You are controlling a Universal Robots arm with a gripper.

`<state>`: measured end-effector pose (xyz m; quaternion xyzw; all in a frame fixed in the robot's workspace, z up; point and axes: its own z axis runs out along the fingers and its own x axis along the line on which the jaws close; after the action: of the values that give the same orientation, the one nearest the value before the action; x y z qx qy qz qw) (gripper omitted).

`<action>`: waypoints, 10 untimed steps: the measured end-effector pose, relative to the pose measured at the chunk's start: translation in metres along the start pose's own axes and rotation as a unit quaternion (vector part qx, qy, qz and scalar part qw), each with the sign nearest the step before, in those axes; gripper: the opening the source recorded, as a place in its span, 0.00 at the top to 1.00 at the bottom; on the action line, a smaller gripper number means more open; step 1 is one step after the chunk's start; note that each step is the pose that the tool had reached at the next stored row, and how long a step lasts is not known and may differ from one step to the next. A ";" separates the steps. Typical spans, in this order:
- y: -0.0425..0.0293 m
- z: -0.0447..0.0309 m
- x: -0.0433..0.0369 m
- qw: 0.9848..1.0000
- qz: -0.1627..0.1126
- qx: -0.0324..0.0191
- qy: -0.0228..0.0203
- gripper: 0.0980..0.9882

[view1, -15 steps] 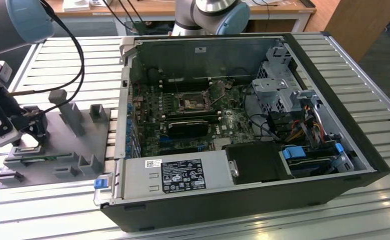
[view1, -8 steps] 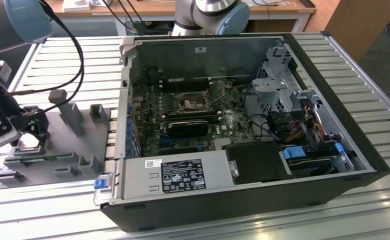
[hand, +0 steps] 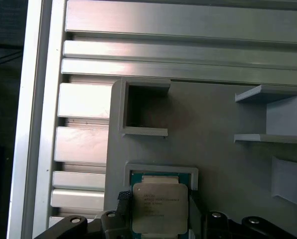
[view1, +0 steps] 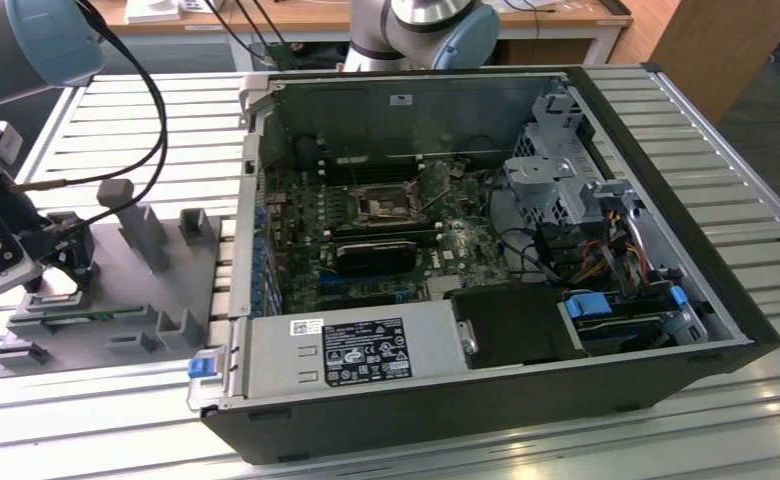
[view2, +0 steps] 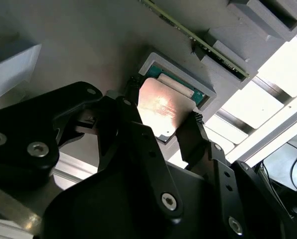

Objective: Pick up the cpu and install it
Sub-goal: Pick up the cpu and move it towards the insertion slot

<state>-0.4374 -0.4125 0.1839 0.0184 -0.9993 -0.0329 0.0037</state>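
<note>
The cpu (view2: pixel 161 107), a flat square chip with a shiny silver top, sits between my gripper's (view2: pixel 163 109) two black fingers (view2: pixel 201 142). Both fingers are closing on its opposite edges. In the first wrist view the cpu (hand: pixel 159 206) lies in a square recess (hand: pixel 161 174) of the grey fixture tray (hand: pixel 213 149). In the exterior view my gripper (view1: pixel 57 285) is down at the tray's (view1: pixel 137 290) end on that view's left.
An open computer case (view1: pixel 657 200) lies to the exterior view's right of the tray. Its motherboard holds an empty socket (view1: pixel 387 205) and a black block (view1: pixel 377 255). Upright posts (view1: pixel 143 230) stand on the tray. The table (view1: pixel 764 240) is slatted aluminium.
</note>
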 end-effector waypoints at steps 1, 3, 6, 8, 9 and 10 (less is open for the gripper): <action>0.0000 0.0000 -0.0001 1.000 0.000 0.000 0.000 0.48; 0.0000 -0.0001 -0.0003 1.000 0.000 0.000 0.000 0.49; 0.0000 -0.0008 -0.0005 1.000 0.000 0.000 0.000 0.50; 0.0001 -0.0026 -0.0005 1.000 0.000 0.000 0.000 0.50; 0.0002 -0.0040 -0.0005 1.000 0.000 0.000 0.000 0.50; 0.0003 -0.0055 -0.0005 1.000 0.000 0.000 0.000 0.50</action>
<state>-0.4369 -0.4125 0.1894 0.0185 -0.9993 -0.0329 0.0037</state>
